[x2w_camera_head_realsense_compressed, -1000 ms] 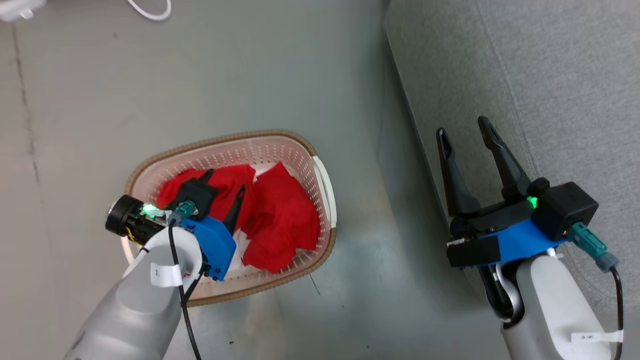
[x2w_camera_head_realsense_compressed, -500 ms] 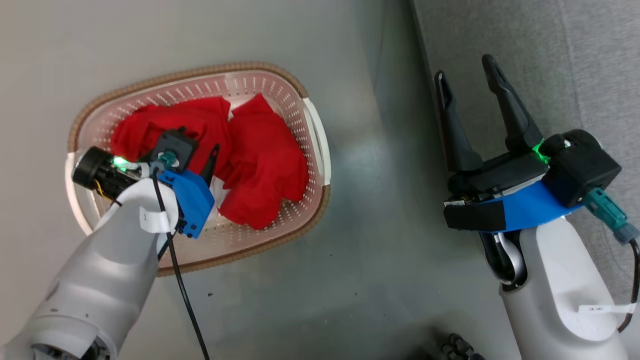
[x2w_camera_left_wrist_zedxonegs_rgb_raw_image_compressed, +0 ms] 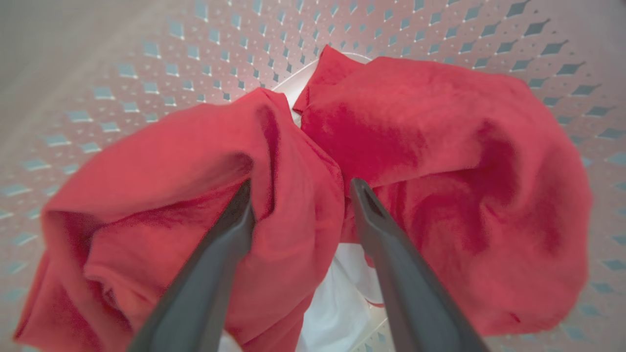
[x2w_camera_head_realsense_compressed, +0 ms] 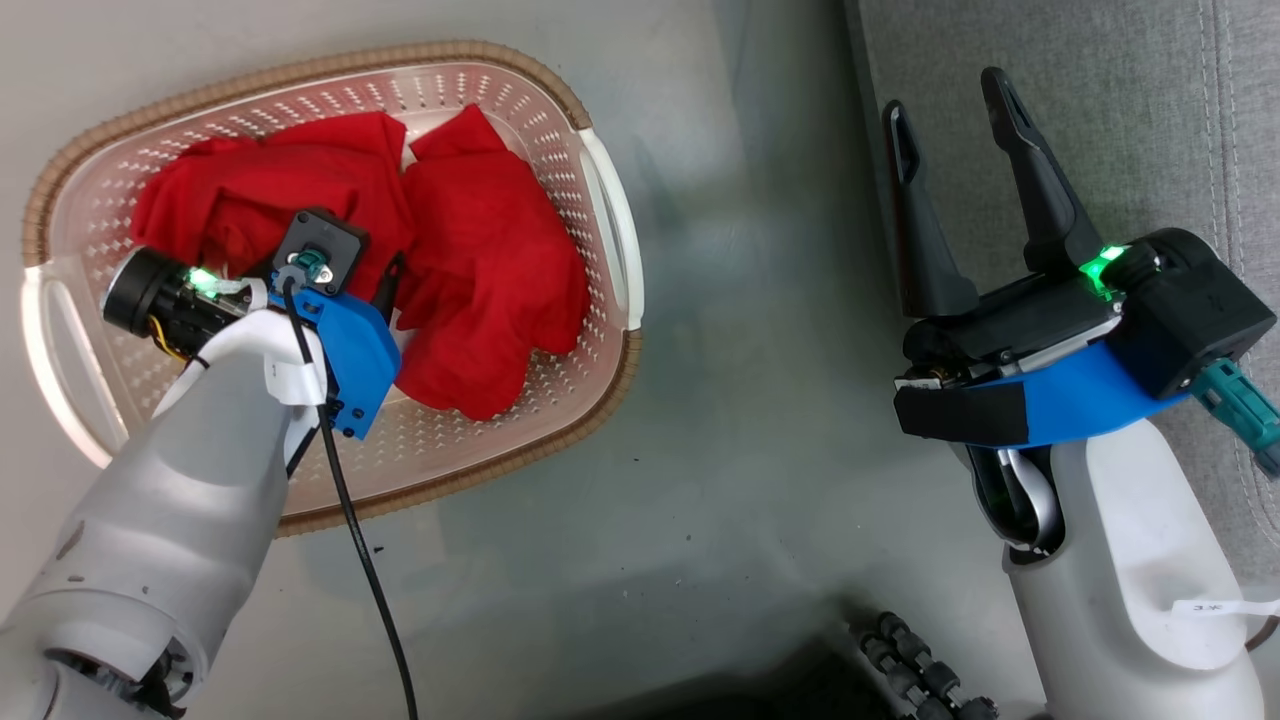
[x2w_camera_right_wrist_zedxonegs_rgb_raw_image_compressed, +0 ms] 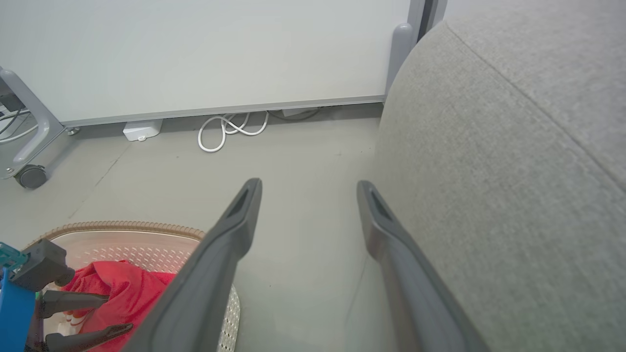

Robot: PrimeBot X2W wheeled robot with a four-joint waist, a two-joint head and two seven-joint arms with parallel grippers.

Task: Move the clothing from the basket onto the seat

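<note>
Vs. one second ago the head camera has tilted, so the whole view is shifted. The cream perforated plastic basket with brown woven-look rim (x2w_camera_head_realsense_compressed: 300, 62) looks bigger and nearer to the top left corner, but this is no move of the basket. The left gripper (x2w_camera_left_wrist_zedxonegs_rgb_raw_image_compressed: 301, 188) has gone lower into it, jaws spread as wide as before, gripping nothing. A fold of the soft bright red clothing (x2w_camera_head_realsense_compressed: 480, 250) stands between these jaws. The rest lies to both sides of them, all inside the basket. The right gripper (x2w_camera_head_realsense_compressed: 944, 97) has gone lower too: jaws apart and empty, w/ the large grey fabric seat (x2w_camera_head_realsense_compressed: 1100, 130) just beside its right jaw.

Hard to see: in head view the wrist block covers most of the left gripper's fingers, and the pale forearm (x2w_camera_head_realsense_compressed: 190, 490) hides part of the near rim. Whether the tips press the cloth, I cannot tell. A white fabric patch (x2w_camera_left_wrist_zedxonegs_rgb_raw_image_compressed: 337, 298) shows low between the jaws; which garment it belongs to is unclear. The seat is cut off at the frame edge. A black ribbed object (x2w_camera_head_realsense_compressed: 915, 665) at the bottom is too dark to identify.
</note>
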